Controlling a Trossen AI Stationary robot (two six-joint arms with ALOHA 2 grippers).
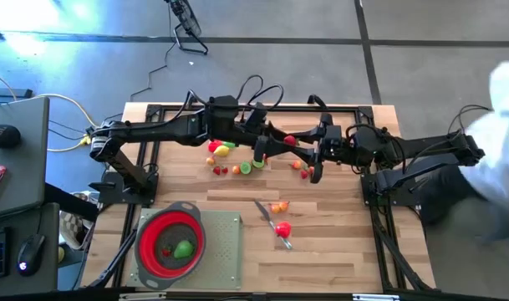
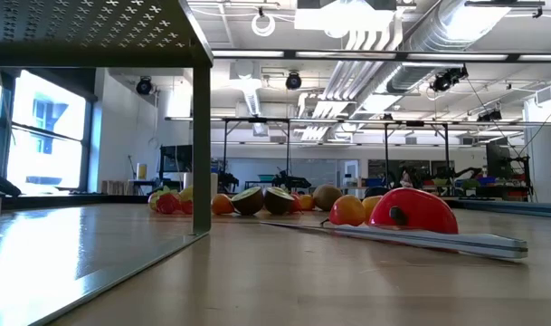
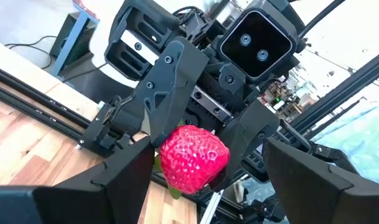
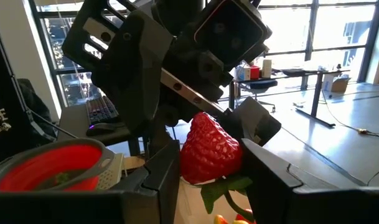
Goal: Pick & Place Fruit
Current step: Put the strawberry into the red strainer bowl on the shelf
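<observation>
**A:** What are the two arms doing up there?

**B:** I have them meeting in the middle, above the far part of the tabletop (image 1: pixel 338 251). The right claw (image 4: pixel 205 163) is pinching a red strawberry (image 4: pixel 209 149) between its fingers. The left claw (image 3: pixel 195 171) is right in front of it, face to face, with its fingers spread wide on both sides of that berry. I can't tell if they touch it yet.

**A:** Why hold it like that?

**B:** I think it's a pass. The red strainer (image 1: pixel 170 241) sits on the left arm's side, so that arm can reach it more easily.

**A:** How much fruit is there?

**B:** One strawberry in the air. In the strainer I see one green fruit (image 1: pixel 184 248) and one small red one beside it. A bunch lies under the arms (image 1: pixel 229 159), about ten I guess, but the arms hide some. Near the grey knife (image 1: pixel 273 224) there are two little orange ones (image 1: pixel 278 206) and one bigger red piece (image 1: pixel 282 228).

**A:** And the other things?

**B:** One strainer, one knife, two arms.
</observation>
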